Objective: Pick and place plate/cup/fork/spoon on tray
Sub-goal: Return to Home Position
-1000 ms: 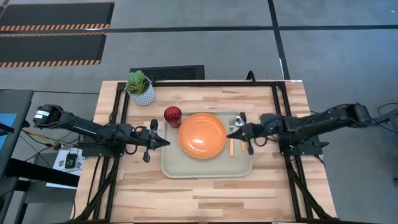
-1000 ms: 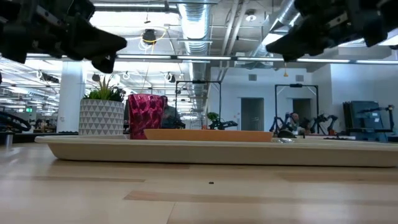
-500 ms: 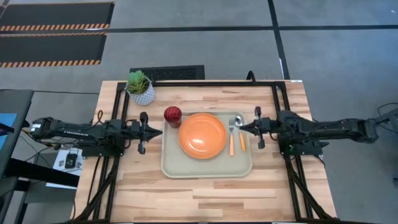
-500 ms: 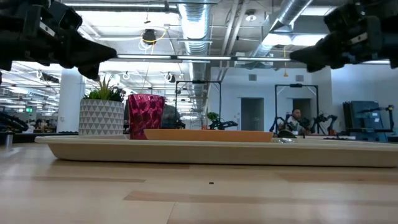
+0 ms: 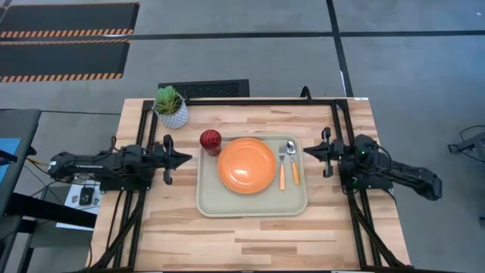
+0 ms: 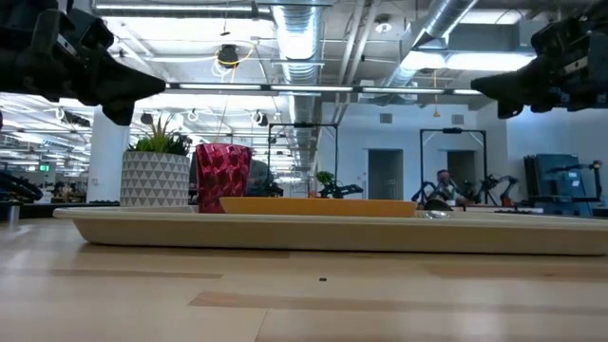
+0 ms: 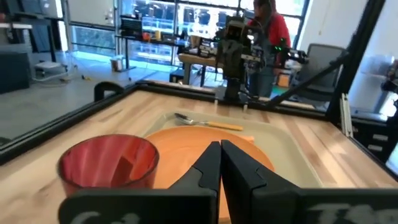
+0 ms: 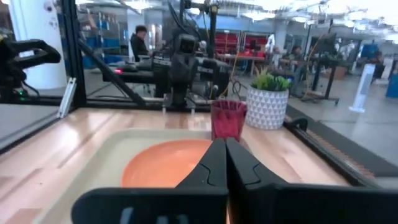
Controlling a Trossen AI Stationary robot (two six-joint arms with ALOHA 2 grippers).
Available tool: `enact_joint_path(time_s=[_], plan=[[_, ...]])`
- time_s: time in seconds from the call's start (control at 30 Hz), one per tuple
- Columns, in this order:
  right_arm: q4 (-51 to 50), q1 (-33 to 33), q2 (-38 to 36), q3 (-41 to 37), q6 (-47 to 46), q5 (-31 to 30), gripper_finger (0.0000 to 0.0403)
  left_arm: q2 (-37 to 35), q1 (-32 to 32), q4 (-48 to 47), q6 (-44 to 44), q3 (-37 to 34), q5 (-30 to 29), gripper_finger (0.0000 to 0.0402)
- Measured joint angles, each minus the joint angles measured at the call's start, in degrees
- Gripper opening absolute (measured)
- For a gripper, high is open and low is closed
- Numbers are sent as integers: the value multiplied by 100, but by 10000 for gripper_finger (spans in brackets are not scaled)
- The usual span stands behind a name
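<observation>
Both jaws pinched shut and empty, either side of the set tray

Left gripper and right gripper flank the tray holding plate, fork, spoon; the cup at its corner deserves checking.

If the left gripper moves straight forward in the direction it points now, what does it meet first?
Probably the cup or the tray rim beside it. The shut left gripper points right toward them, but hangs above the table, so it may pass over them.

Bright, even overhead light; wrist views blur up close.
</observation>
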State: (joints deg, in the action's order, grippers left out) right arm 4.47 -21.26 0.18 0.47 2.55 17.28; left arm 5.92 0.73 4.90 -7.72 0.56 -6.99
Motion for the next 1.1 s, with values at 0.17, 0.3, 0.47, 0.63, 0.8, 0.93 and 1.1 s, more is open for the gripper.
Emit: enact_joint_path(time_s=[0.17,0.3,0.47,0.63,0.8,0.93,1.1], plan=[[-43,35,47,-2,22,-320,3,-327,-48,-211,98,-3,-256,0],[-53,153,25,-4,-101,-750,3,-334,-48,-175,172,-9,-519,0],[-191,359,9,-7,-59,-1463,10,-333,-48,-155,210,-9,-546,0],[-302,388,16,-9,-62,-1743,30,-332,-48,-150,306,-14,-533,0],[-317,387,88,-11,-62,-1746,43,-330,-48,-145,567,-14,-420,0],[-329,387,95,-11,-62,-1745,43,-330,-48,-145,557,-14,-378,0],[-341,387,93,-13,-62,-1744,43,-330,-48,-145,553,-15,-380,0]])
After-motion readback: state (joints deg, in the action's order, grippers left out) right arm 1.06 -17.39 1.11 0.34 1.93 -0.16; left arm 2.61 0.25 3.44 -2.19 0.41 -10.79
